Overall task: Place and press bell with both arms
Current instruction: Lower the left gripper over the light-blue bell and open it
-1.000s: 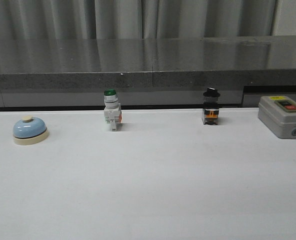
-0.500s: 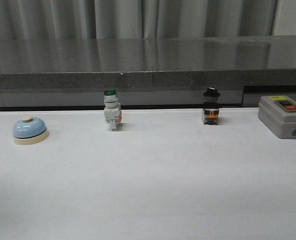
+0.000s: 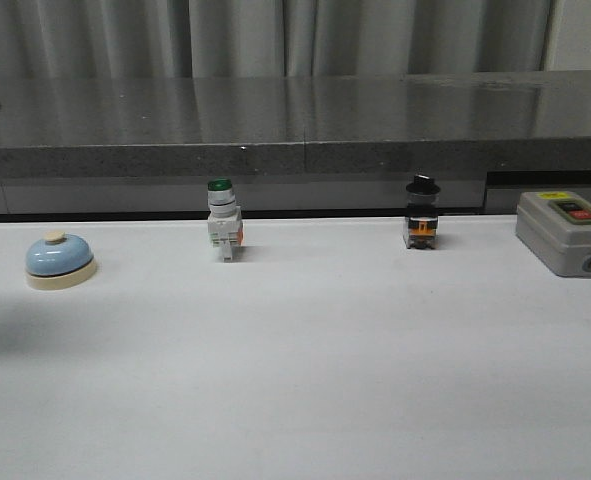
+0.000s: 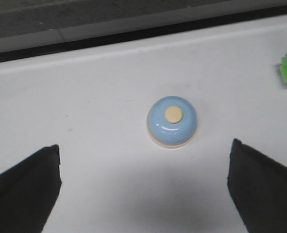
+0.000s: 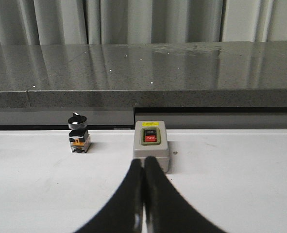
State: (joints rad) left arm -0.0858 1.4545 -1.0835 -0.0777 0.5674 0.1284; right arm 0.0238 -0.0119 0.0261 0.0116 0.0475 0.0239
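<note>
Between spread left gripper [image 4: 143,194] fingers [image 4: 24,189], untouched, bell [image 4: 172,120]

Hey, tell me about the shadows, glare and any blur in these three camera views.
Front view: soft, even light; a faint shadow on the table below the bell, a blurred dark shape at the top left edge. Left wrist view: a soft shadow on the table near the bell, with a small highlight on its dome. Right wrist view: speckled glare on the grey counter; the fingers look soft.
</note>
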